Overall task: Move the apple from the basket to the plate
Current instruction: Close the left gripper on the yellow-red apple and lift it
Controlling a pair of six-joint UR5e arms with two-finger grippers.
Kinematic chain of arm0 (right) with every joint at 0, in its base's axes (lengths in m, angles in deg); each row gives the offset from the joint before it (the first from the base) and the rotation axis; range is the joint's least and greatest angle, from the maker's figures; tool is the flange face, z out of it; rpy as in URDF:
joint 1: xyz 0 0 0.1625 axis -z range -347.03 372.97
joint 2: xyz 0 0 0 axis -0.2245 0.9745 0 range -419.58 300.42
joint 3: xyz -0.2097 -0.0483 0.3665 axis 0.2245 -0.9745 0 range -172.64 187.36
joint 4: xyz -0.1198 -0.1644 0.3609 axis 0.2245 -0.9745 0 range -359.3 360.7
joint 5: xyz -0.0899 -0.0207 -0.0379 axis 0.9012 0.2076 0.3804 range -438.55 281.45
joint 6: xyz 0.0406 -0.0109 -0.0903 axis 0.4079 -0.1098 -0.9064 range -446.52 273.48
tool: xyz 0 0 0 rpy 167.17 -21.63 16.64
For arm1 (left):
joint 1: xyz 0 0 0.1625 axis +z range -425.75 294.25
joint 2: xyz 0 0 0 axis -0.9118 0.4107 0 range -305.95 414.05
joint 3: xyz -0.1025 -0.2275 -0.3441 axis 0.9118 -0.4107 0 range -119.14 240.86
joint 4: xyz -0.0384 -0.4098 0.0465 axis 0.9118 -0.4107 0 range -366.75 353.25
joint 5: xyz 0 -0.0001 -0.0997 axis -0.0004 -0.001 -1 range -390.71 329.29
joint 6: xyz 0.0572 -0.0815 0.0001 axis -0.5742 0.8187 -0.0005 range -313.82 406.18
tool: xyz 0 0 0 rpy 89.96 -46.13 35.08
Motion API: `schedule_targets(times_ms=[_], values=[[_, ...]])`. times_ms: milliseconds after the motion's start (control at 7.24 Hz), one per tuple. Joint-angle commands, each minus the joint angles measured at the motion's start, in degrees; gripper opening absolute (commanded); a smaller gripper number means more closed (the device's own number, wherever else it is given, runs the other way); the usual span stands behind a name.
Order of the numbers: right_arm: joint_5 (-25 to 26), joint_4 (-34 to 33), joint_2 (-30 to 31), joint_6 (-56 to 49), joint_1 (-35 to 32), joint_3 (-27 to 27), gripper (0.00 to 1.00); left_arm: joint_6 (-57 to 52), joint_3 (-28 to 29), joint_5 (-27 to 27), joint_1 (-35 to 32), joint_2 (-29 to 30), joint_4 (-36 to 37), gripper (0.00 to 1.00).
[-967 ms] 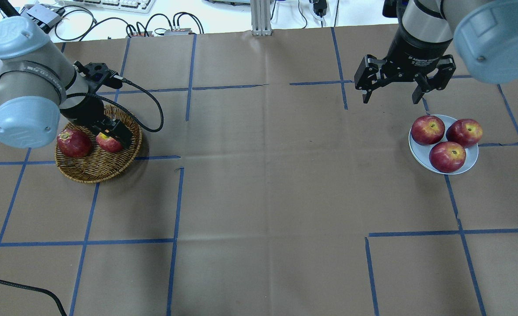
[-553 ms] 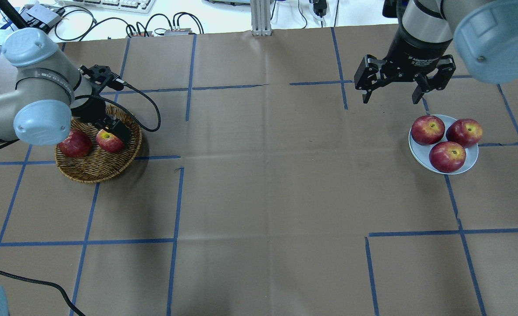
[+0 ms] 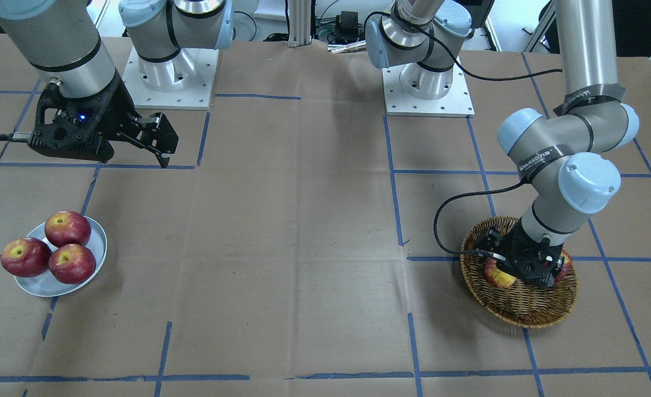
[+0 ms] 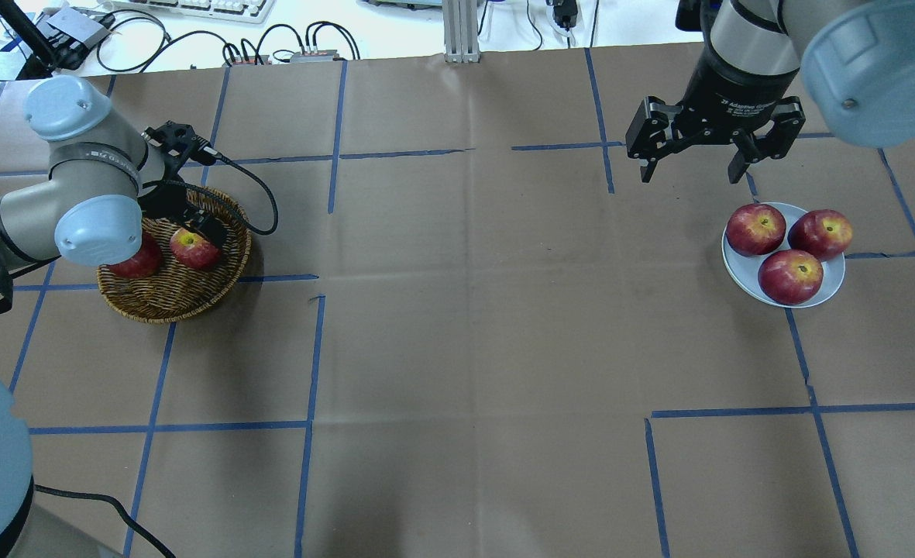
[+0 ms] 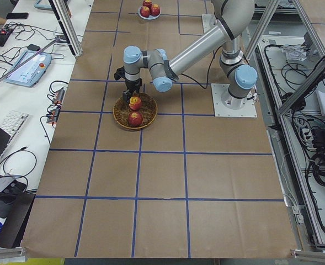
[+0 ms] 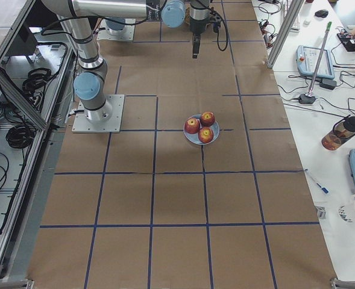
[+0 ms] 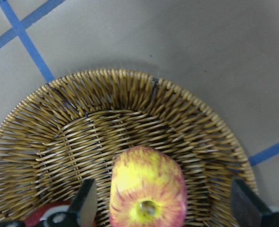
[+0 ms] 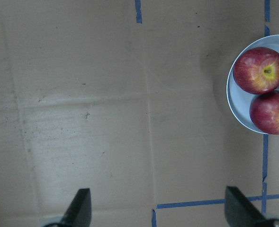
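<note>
The yellow-streaked apple (image 4: 190, 251) lies in the wicker basket (image 4: 169, 313) at the table's left, stem up. My left gripper (image 4: 197, 239) is just above the basket, open, with one finger on each side of the apple and a gap at both sides. The left wrist view shows the apple (image 7: 148, 189) between the fingers (image 7: 86, 204) over the basket's weave (image 7: 130, 78). The pale plate (image 4: 742, 268) sits far right. My right gripper (image 4: 689, 178) hangs open and empty above the table, behind the plate.
A dark red apple (image 4: 133, 266) lies in the basket to the left of the streaked one, partly under my left arm. Three red apples (image 4: 790, 276) fill the plate, which also shows in the right wrist view (image 8: 234, 101). Blue tape lines cross the brown table.
My left arm has come down toward the basket, bringing the open gripper lower above the streaked apple. The right arm and the apples have not moved.
</note>
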Motion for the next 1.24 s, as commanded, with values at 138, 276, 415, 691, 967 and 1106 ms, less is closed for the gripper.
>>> schedule_targets(times_ms=[138,276,415,691,967,1106], values=[[0.1,0.0,0.0,0.0,0.0,0.0,1.0,-0.2,0.0,0.4,0.2,2.6,0.2,0.99],[0.0,0.0,0.0,0.0,0.0,0.0,1.0,-0.1,-0.1,0.5,0.3,2.7,0.1,0.99],[0.0,0.0,0.0,0.0,0.0,0.1,1.0,-0.2,-0.1,1.2,0.3,3.3,0.1,0.98],[0.0,0.0,0.0,0.0,0.0,0.1,1.0,0.0,0.4,2.7,2.5,4.9,0.2,0.95],[0.0,0.0,0.0,0.0,0.0,0.0,1.0,0.1,-0.4,2.7,2.4,4.4,0.2,0.67],[-0.1,0.0,0.0,0.0,0.0,0.1,1.0,0.4,-0.4,2.7,1.9,3.9,-0.1,0.61]])
